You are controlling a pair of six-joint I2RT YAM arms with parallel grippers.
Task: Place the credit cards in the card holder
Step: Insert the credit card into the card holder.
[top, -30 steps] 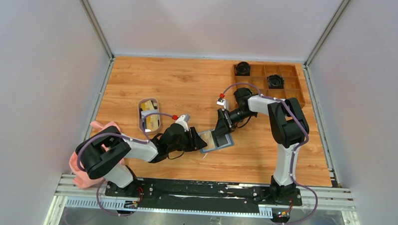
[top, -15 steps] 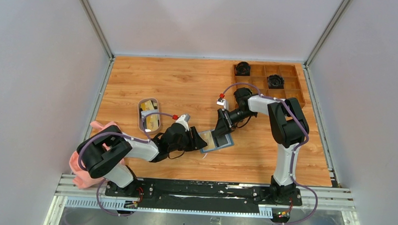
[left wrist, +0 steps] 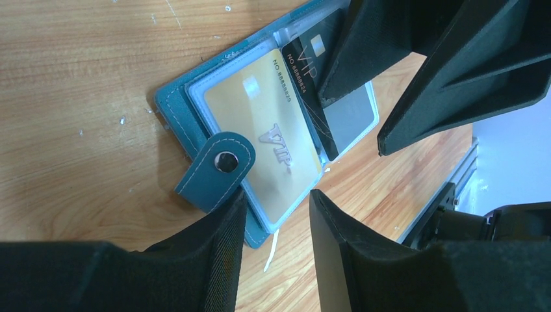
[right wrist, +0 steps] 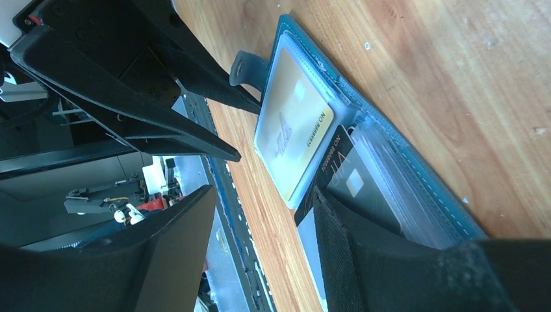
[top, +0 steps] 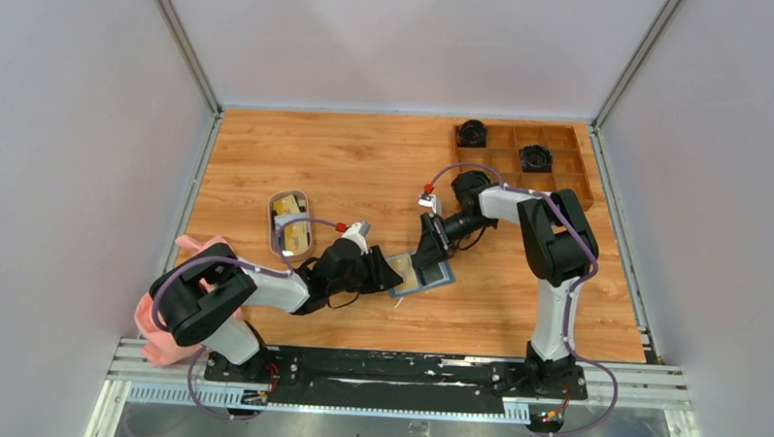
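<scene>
**1.** Pink cloth (top: 148,327): bunched at the near left edge beside the left arm's base, partly hidden by that arm.

**2.** Left gripper (left wrist: 278,195): extended low over the table (top: 317,158) at the near corner of the card holder. The jaws are seen parted, with nothing clamped between them. The holder's near corner lies in the gap, and the snap strap (left wrist: 217,170) is just beside one finger. Contact with the holder cannot be told.

**3.** Card holder (top: 430,278): teal, laid open and flat near the table's middle, between the two grippers. A gold card (left wrist: 260,136) marked VIP is lodged in a clear pocket. A black card (left wrist: 305,71), likewise marked, appears partly inserted in the adjoining pocket.

**4.** Right gripper (right wrist: 265,190): positioned at the holder's far side. The jaws are partly open and empty. One fingertip (left wrist: 344,71) is laid on the black card, and the other stands off the holder's edge.

**5.** Oval dish (top: 270,224): left of centre, beyond the left gripper and well apart from the holder. Yellowish cards (top: 288,206) are contained in it.

**6.** Wooden tray (top: 567,137): far right corner. Two black round objects (top: 472,133) are lodged in separate compartments.
</scene>
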